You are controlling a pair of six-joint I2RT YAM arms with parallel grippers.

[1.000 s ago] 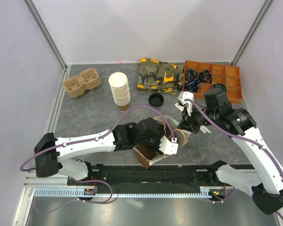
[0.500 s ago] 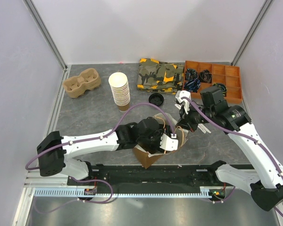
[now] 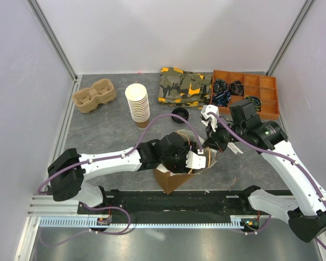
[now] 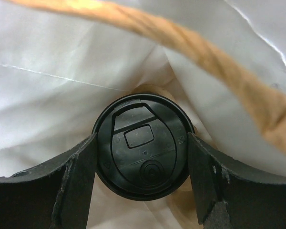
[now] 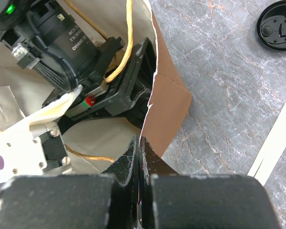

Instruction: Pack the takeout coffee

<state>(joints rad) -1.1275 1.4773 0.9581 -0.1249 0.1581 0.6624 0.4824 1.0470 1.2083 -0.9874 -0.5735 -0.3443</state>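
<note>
While the left claw [image 4: 142, 139] sits deep inside the paper bag [image 3: 169, 182], its two black fingers [image 4: 76, 181] press on either side of the takeout coffee [image 4: 142, 155]. That's a firm grasp, black lid facing the wrist camera, dead centre between the fingers. White bag lining crowds the cup on every side, and a twisted paper handle [image 4: 219, 71] crosses overhead: tight quarters in there.

Over to the right claw [image 5: 139, 145]: clenched flat on the bag's brown rim, pinching the paper edge between its fingers.

The bag stands by the near edge of the bench [image 3: 100, 133], about mid-width. Bare grey bench runs from the bag to the left edge, and more lies to its right. Behind it a loose black lid [image 3: 179, 115] lies near, and the stack of cups [image 3: 137, 103] stands further back. A cup carrier [image 3: 94, 95] fills the far left corner, an orange tray [image 3: 261, 87] the far right, with a camouflage cloth [image 3: 185, 87] between them.
</note>
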